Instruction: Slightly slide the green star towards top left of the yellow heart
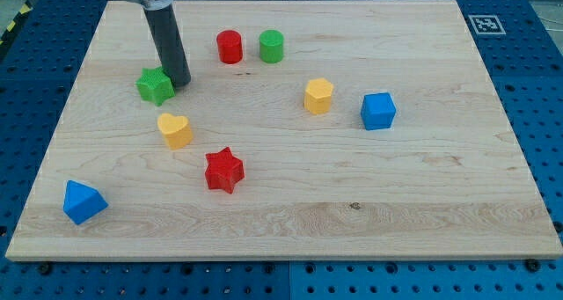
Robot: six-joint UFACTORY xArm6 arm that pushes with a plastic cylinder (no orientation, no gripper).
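The green star (154, 86) lies on the wooden board (290, 203) at the view's upper left. The yellow heart (175, 129) lies just below it and a little to the right. My tip (179, 82) is down on the board at the star's right edge, touching or nearly touching it. The dark rod rises from there toward the view's top left.
A red cylinder (230, 47) and a green cylinder (272, 46) stand near the view's top. A yellow hexagonal block (318, 96) and a blue cube (378, 111) lie to the right. A red star (223, 170) and a blue triangular block (83, 201) lie lower left.
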